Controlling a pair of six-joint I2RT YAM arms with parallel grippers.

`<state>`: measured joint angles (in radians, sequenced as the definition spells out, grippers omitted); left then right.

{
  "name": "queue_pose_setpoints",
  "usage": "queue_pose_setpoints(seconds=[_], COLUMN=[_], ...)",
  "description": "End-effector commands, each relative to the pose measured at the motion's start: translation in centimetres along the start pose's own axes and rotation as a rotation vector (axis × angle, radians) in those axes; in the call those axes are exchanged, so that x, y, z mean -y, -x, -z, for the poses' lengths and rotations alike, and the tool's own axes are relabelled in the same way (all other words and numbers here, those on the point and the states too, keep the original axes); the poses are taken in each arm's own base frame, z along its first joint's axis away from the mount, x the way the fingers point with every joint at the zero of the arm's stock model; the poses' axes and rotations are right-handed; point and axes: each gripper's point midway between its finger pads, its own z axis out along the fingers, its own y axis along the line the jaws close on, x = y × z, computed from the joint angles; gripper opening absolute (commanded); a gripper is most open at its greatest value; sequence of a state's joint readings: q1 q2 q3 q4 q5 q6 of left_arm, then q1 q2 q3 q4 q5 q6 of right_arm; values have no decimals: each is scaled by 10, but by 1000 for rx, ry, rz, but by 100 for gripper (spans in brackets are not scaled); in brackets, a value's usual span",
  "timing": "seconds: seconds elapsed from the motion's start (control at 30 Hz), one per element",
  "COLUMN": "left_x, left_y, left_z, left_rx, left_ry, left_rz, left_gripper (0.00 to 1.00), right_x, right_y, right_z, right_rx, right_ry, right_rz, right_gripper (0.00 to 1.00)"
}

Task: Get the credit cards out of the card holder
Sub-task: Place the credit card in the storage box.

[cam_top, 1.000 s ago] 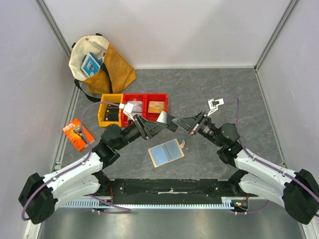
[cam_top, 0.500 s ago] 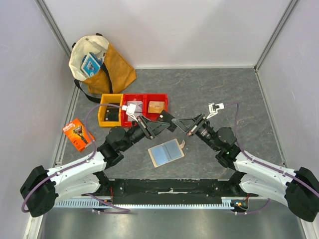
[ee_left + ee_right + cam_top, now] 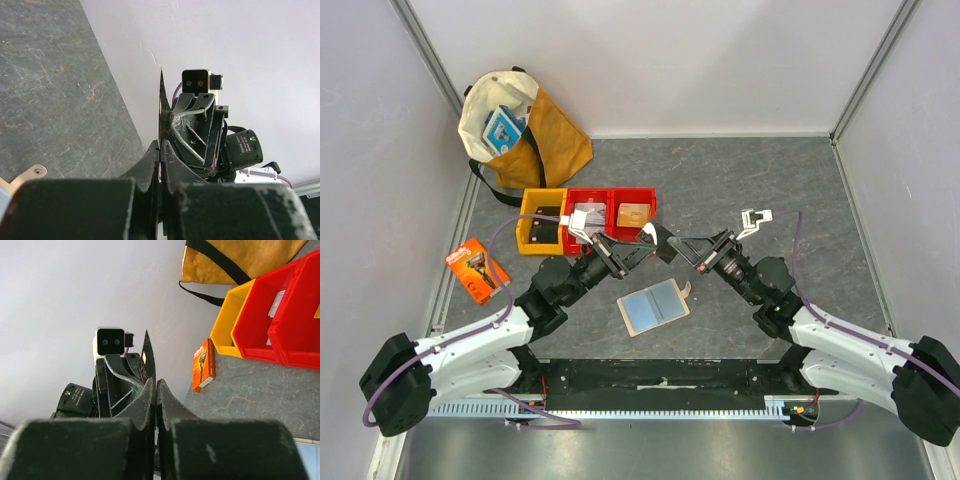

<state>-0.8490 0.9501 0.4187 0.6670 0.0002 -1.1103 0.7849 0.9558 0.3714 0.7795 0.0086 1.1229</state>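
The card holder (image 3: 653, 307) lies open and flat on the table between the arm bases, pale blue sleeves up, its snap tab (image 3: 682, 292) to the right. Above it my two grippers meet tip to tip. A credit card (image 3: 660, 240) is held in the air between them. My left gripper (image 3: 650, 242) is shut on one end and my right gripper (image 3: 677, 246) is shut on the other. The left wrist view shows the card (image 3: 160, 105) edge-on, rising from the left gripper (image 3: 160, 146). In the right wrist view the card's (image 3: 148, 360) dark face stands above the right gripper (image 3: 156, 384).
Two red bins (image 3: 610, 200) and a yellow bin (image 3: 526, 222) stand behind the grippers; a tan block (image 3: 633, 214) lies in the right red bin. An orange razor package (image 3: 477, 269) lies at the left. A tan bag (image 3: 525, 130) sits in the far left corner.
My left gripper has gone from open to shut, pinching the card that the right gripper was holding. Both grippers have stayed in nearly the same place.
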Motion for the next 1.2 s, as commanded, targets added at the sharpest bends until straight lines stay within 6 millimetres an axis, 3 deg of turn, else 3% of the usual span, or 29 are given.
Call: queue_pose_setpoints(seconds=[0.0, 0.03, 0.17, 0.3, 0.37, 0.63, 0.77, 1.0, 1.17], left_x=[16, 14, -7, -30, -45, -104, -139, -191, -222], left_y=[12, 14, 27, 58, 76, 146, 178, 215, 228], left_z=[-2, 0, 10, 27, 37, 76, 99, 120, 126], left_rx=[55, 65, 136, 244, 296, 478, 578, 644, 669], left_ry=[-45, -38, 62, 155, 193, 363, 478, 664, 761], left_rz=[28, 33, 21, 24, 47, 49, 25, 5, 17], left_gripper=[2, 2, 2, 2, 2, 2, 2, 2, 2], right_x=[1, 3, 12, 20, 23, 39, 37, 39, 36], right_y=[4, 4, 8, 17, 20, 20, 22, 21, 21], right_z=[2, 3, 8, 17, 20, 29, 32, 36, 38], right_rx=[31, 30, 49, 76, 75, 30, 19, -4, -8], right_ry=[-3, -13, -56, -120, -146, -230, -232, -239, -229], right_rz=[-4, -3, 28, 100, 138, 250, 294, 326, 336], right_gripper=[6, 12, 51, 85, 97, 98, 98, 98, 98])
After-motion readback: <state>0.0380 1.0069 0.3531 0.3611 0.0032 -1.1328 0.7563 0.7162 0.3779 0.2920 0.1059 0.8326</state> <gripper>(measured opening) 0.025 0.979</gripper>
